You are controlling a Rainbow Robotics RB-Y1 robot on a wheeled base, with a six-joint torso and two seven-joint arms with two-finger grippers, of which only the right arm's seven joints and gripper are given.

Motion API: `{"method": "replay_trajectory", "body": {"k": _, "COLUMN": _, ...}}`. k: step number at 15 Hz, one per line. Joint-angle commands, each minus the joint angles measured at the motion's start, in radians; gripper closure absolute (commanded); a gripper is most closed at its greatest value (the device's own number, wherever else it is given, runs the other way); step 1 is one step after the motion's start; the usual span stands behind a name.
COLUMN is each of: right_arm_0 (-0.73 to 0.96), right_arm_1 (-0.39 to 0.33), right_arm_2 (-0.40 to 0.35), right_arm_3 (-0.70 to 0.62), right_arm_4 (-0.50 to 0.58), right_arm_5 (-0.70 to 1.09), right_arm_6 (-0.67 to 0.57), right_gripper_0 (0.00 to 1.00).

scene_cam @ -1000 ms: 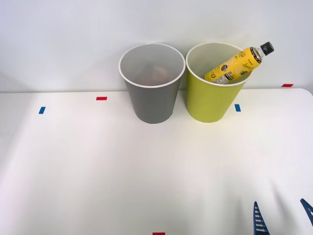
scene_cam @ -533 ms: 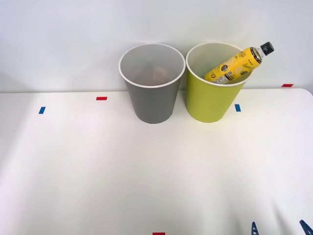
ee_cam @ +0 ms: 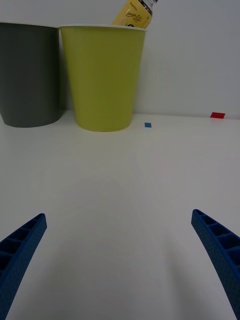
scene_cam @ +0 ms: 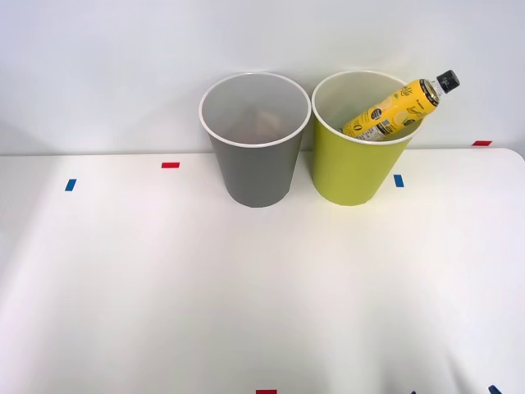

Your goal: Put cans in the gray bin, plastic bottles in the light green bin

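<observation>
The gray bin and the light green bin stand side by side at the table's far edge, against the wall. A yellow plastic bottle leans inside the light green bin, its black cap sticking out over the right rim. Its label end rises above the light green bin beside the gray bin. Cans are hidden; a faint reddish shape deep in the gray bin is too dim to name. My right gripper is open and holds nothing, low at the near right, far from both bins.
Small red tape marks and blue tape marks dot the white table. A red mark sits at the near edge. The white wall rises right behind the bins.
The blue fingertips have slid down and almost out of the front view's near right corner. The bins and the bottle have not moved.
</observation>
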Motion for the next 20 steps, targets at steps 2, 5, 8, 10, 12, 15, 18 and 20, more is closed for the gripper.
{"method": "replay_trajectory", "body": {"k": 2, "right_arm_0": -0.001, "right_arm_1": -0.007, "right_arm_2": 0.0, "right_arm_3": 0.009, "right_arm_4": 0.0, "right_arm_5": -0.006, "right_arm_6": -0.001, "right_gripper_0": 0.0}}
{"method": "replay_trajectory", "body": {"k": 5, "right_arm_0": -0.001, "right_arm_1": -0.007, "right_arm_2": 0.0, "right_arm_3": 0.009, "right_arm_4": 0.0, "right_arm_5": -0.006, "right_arm_6": -0.001, "right_gripper_0": 0.0}}
{"method": "replay_trajectory", "body": {"k": 8, "right_arm_0": -0.001, "right_arm_1": -0.007, "right_arm_2": 0.0, "right_arm_3": 0.009, "right_arm_4": 0.0, "right_arm_5": -0.006, "right_arm_6": -0.001, "right_gripper_0": 0.0}}
{"method": "replay_trajectory", "body": {"k": 10, "right_arm_0": -0.001, "right_arm_1": -0.007, "right_arm_2": 0.0, "right_arm_3": 0.009, "right_arm_4": 0.0, "right_arm_5": -0.006, "right_arm_6": -0.001, "right_gripper_0": 0.0}}
{"method": "replay_trajectory", "body": {"k": 12, "right_arm_0": -0.001, "right_arm_1": -0.007, "right_arm_2": 0.0, "right_arm_3": 0.009, "right_arm_4": 0.0, "right_arm_5": -0.006, "right_arm_6": -0.001, "right_gripper_0": 0.0}}
{"method": "replay_trajectory", "body": {"k": 15, "right_arm_0": -0.001, "right_arm_1": -0.007, "right_arm_2": 0.0, "right_arm_3": 0.009, "right_arm_4": 0.0, "right_arm_5": -0.006, "right_arm_6": -0.001, "right_gripper_0": 0.0}}
{"method": "replay_trajectory", "body": {"k": 18, "right_arm_0": -0.001, "right_arm_1": -0.007, "right_arm_2": 0.0, "right_arm_3": 0.009, "right_arm_4": 0.0, "right_arm_5": -0.006, "right_arm_6": -0.001, "right_gripper_0": 0.0}}
{"method": "replay_trajectory", "body": {"k": 20, "right_arm_0": -0.001, "right_arm_1": -0.007, "right_arm_2": 0.0, "right_arm_3": 0.009, "right_arm_4": 0.0, "right_arm_5": -0.006, "right_arm_6": -0.001, "right_gripper_0": 0.0}}
